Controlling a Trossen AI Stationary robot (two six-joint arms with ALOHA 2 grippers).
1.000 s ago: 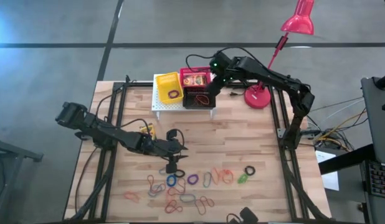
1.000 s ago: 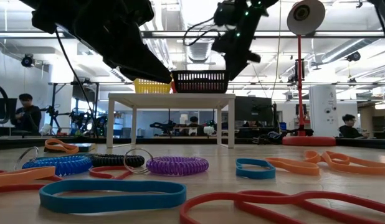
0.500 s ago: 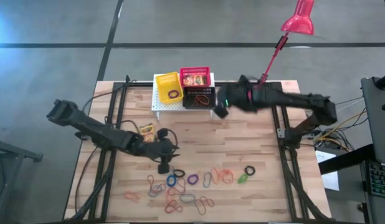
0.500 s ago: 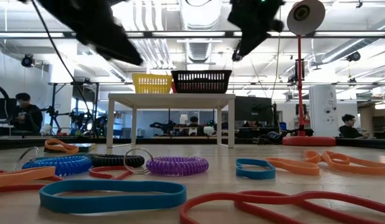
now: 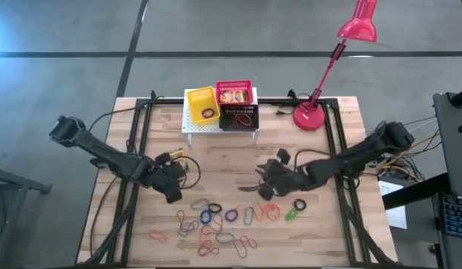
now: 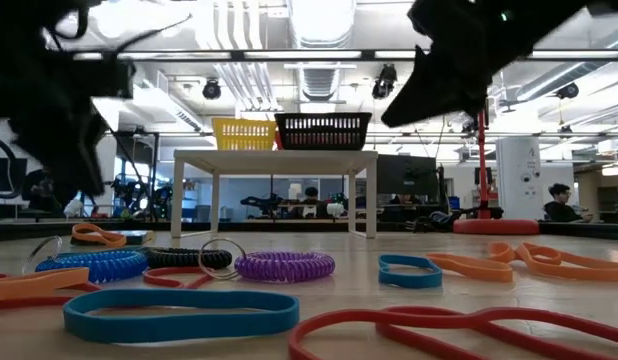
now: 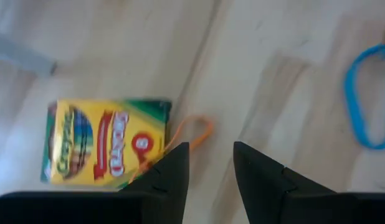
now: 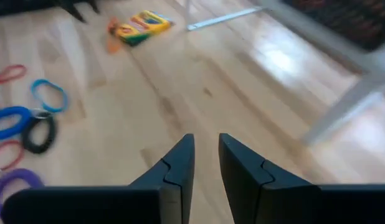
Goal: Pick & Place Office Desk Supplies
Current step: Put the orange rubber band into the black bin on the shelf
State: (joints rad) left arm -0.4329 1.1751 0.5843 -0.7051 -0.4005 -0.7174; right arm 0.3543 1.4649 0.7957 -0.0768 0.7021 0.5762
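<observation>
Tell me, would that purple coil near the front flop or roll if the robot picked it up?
The purple coil looks like a springy spiral lying flat in a ring, so it would probably stretch and sag rather than stay stiff. Lying flat, it seems unlikely to roll. It looks light, so a nudge would likely slide it across the table.

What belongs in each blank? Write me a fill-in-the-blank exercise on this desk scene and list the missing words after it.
1. The ____ box in front of the left gripper lies flat on the table.
2. The loop nearest that box is ____.
3. The desk lamp is ____.
Missing words: crayon; orange; red.
</observation>
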